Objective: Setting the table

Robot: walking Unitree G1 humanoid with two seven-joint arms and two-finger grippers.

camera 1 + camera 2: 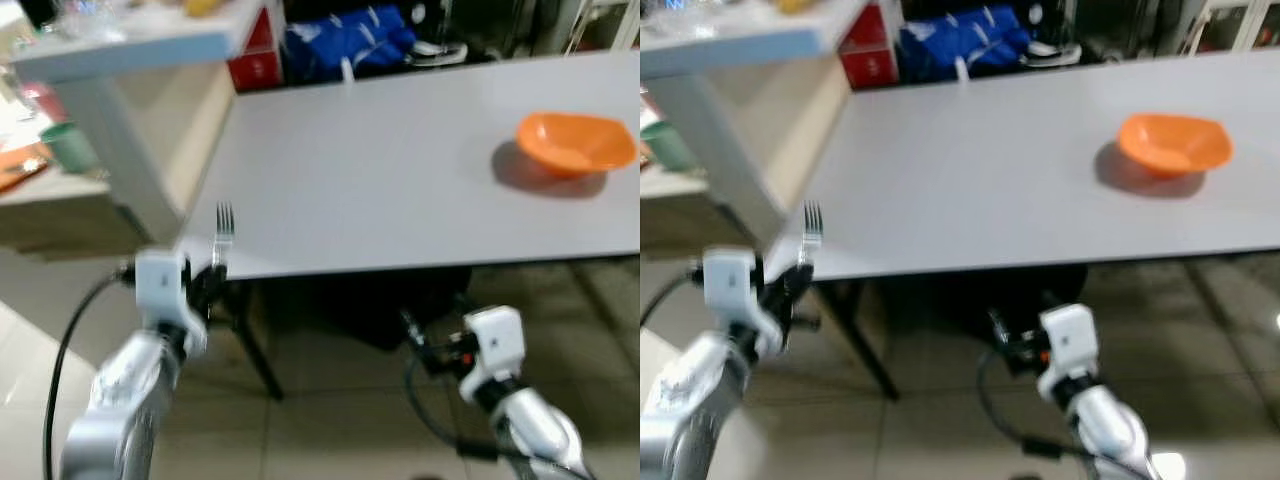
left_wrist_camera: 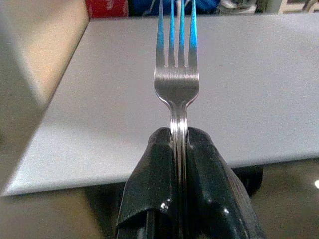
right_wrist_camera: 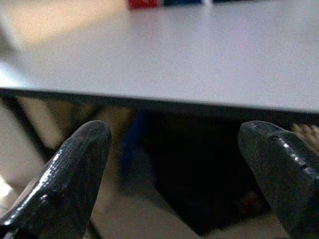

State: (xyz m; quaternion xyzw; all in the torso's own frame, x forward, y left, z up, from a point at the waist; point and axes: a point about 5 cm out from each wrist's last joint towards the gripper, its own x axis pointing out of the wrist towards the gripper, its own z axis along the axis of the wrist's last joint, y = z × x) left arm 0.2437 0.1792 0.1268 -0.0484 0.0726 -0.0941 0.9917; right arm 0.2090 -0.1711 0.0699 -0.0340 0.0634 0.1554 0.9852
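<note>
Your left gripper [image 1: 212, 275], lower left of the head view, is clamped on the handle of a fork [image 1: 223, 232]. The fork stands tines-up, its long axis pointing away from you toward the far side of the table [image 1: 380, 180]. In the wrist view the handle is pinched between the two black fingers [image 2: 209, 174], with the tines [image 2: 175, 37] rising over the grey tabletop.

The fork sits just at the table's near left corner, tines over the edge, gripper just outside it. The move ahead, by the look of it, is forward and to the right onto the tabletop, so the near edge is the line you must clear.

An orange bowl [image 1: 574, 143] lies well apart, toward the upper right of the frame; the left arm holds the fork, but the right arm is nearer the bowl. Between fork and bowl the table is bare, giving plenty of room for a place setting.

To the upper left, a pale shelf unit [image 1: 110, 110] stands just beside the table corner and crowds the left arm's outer side.

Your right gripper [image 3: 174, 164] hangs with fingers spread wide and empty, below the table's near edge, centre-right.
</note>
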